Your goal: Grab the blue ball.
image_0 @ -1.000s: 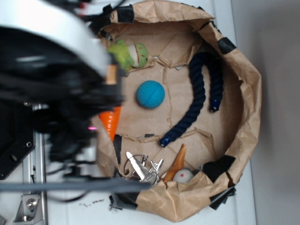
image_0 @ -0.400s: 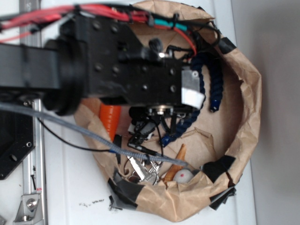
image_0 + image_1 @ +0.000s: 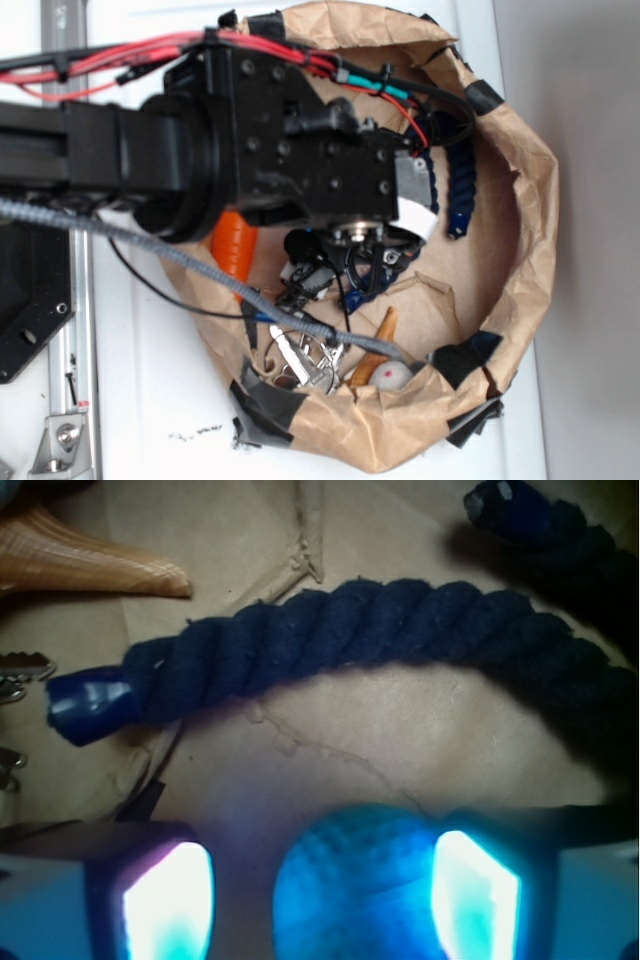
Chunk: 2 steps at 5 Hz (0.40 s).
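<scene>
The blue ball (image 3: 355,885) fills the bottom middle of the wrist view, turquoise with a fine grooved texture. It sits between my two glowing fingers, close against the right finger (image 3: 475,895) with a gap to the left finger (image 3: 165,900). My gripper (image 3: 320,900) is open and low around the ball, on the brown paper floor. In the exterior view the black arm (image 3: 280,150) covers the middle of the paper nest, so the ball and the fingers are hidden there.
A dark navy twisted rope (image 3: 380,630) curves just beyond the ball and also shows at the nest's right (image 3: 460,190). An orange carrot (image 3: 232,250), metal keys (image 3: 300,360), an orange cone (image 3: 378,345) and a white-grey ball (image 3: 392,375) lie inside the crumpled paper wall (image 3: 530,200).
The arm has swung in over the nest and now covers the blue ball and the green toy that showed a second ago. Since 0.4 s ago it has shifted only slightly.
</scene>
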Each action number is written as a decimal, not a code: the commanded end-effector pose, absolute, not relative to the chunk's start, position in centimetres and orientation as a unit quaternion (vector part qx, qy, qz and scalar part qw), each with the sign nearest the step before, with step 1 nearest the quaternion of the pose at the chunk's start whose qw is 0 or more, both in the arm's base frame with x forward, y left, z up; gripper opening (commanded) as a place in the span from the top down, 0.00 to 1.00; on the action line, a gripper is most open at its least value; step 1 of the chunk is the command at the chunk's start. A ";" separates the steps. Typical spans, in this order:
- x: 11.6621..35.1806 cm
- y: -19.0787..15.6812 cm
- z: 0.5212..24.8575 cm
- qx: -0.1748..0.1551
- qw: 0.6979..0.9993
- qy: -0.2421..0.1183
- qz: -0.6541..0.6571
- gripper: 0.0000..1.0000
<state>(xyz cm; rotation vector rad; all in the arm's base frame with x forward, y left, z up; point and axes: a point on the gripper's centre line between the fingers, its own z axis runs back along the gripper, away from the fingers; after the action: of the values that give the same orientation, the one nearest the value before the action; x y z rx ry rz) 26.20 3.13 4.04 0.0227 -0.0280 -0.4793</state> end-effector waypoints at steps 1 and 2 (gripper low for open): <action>26.5 3.6 5.7 0.028 0.970 -0.023 -0.240 1.00; 26.3 3.7 5.7 0.037 0.969 -0.023 -0.242 1.00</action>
<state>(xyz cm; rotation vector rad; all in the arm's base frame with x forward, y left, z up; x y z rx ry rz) 25.80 3.89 4.41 0.0588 0.0075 -0.4908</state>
